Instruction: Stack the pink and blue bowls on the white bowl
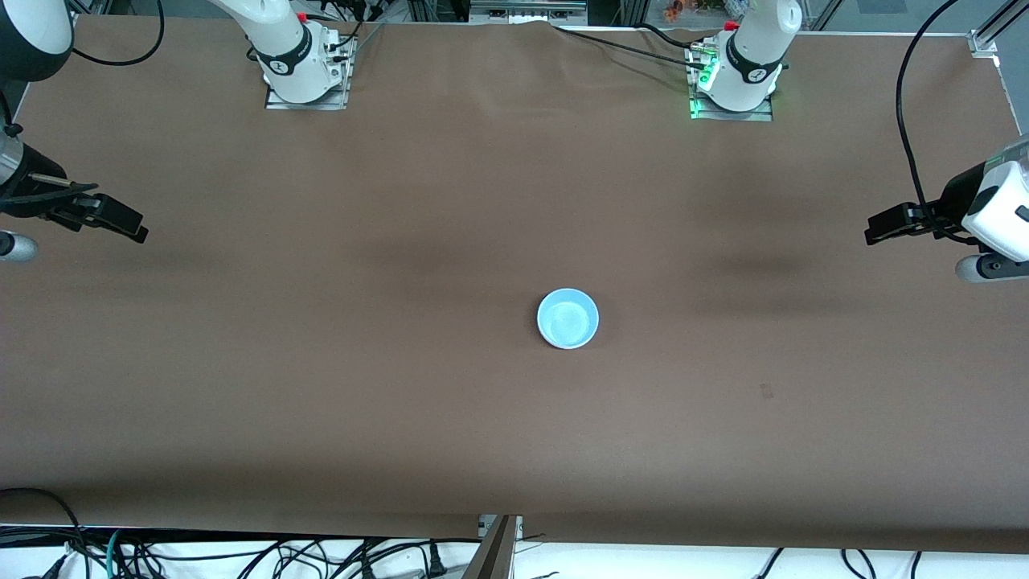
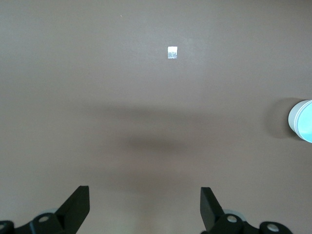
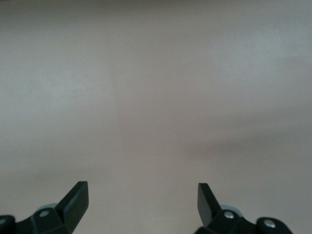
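Front view: blue bowl (image 1: 567, 318) mid-table

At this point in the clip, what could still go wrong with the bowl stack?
Only the blue bowl shows from above; whether pink and white bowls sit squarely beneath it cannot be confirmed, so the stack may be uneven. Both grippers, left and right, are open over the table's ends, so nothing steadies it.

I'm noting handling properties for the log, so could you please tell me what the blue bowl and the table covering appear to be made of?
The blue bowl looks like thin moulded plastic: uniform sky-blue colour, smooth thin rim, and soft pale highlights inside, suggesting a semi-gloss finish. The table covering seems to be matte brown paper or thin sheet: no glare, faint creases and ripples near the arm bases. Neither can be confirmed by look alone.
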